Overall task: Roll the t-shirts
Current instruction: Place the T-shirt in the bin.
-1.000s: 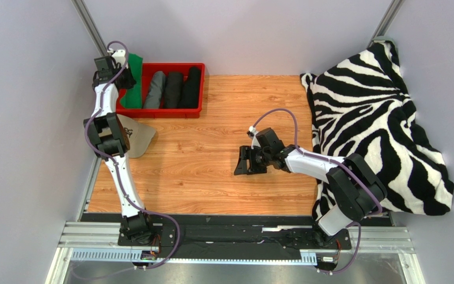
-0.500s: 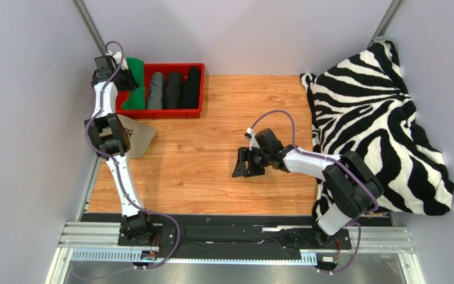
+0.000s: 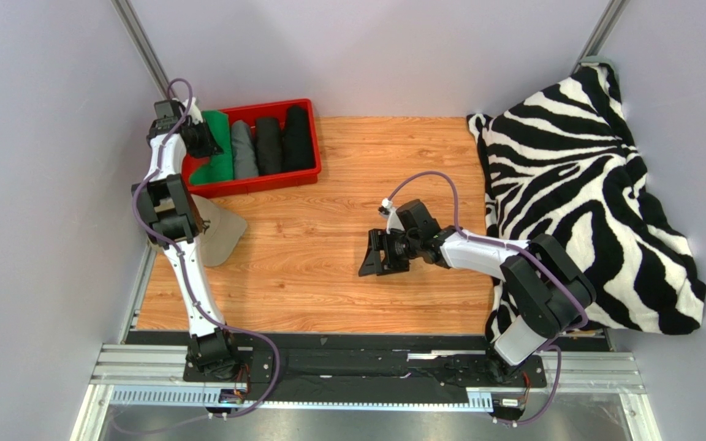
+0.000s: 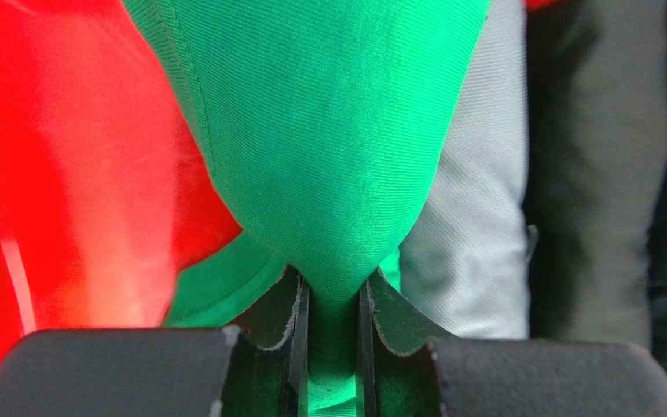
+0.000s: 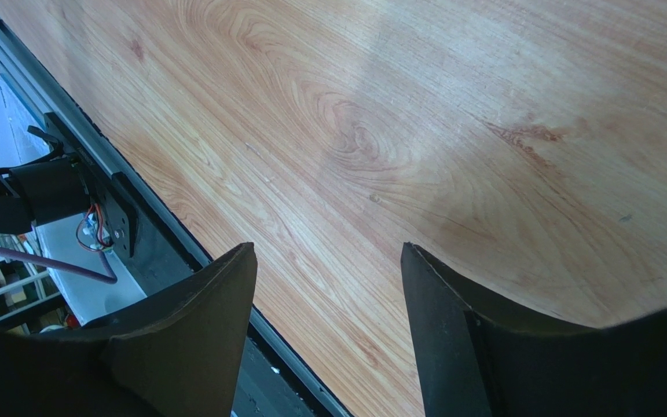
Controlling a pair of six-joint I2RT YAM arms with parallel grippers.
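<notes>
**Status: three shirts rolled and binned, the green one held at the bin**

Zebra-striped blanket (image 3: 587,184): heaped at the right side of the bench (image 3: 329,276). Not a task item. Whether it covers anything cannot be told.

Bench: bare wood across the middle, with no loose shirt lying on it in the top view.

Red bin (image 3: 255,186): at the far left corner of the bench, sitting at a slight angle. It holds all the shirts that can be seen.

Green t-shirt (image 4: 328,130): at the left end of the bin, just beside the grey one. A fold of it is bunched up into the left tool. Whether it is a tidy roll cannot be told; part of it lies spread low in the bin.

Grey t-shirt (image 3: 244,152) and two black t-shirts (image 3: 283,142): rolled and lying side by side in the bin, to the right of the green one. I judge these done.

Beige cap (image 3: 219,230): on the bench near the bin, partly under the left arm.

Left tool (image 4: 333,304): clenched on the green cloth, which is pinched between its pads.

Right tool (image 5: 328,261): released, jaws wide and holding nothing, low over bare bench near the centre, well apart from the bin.

Judgement: the task is near its end. What is left is to settle the green shirt in the bin, let go and draw the arm clear.
</notes>
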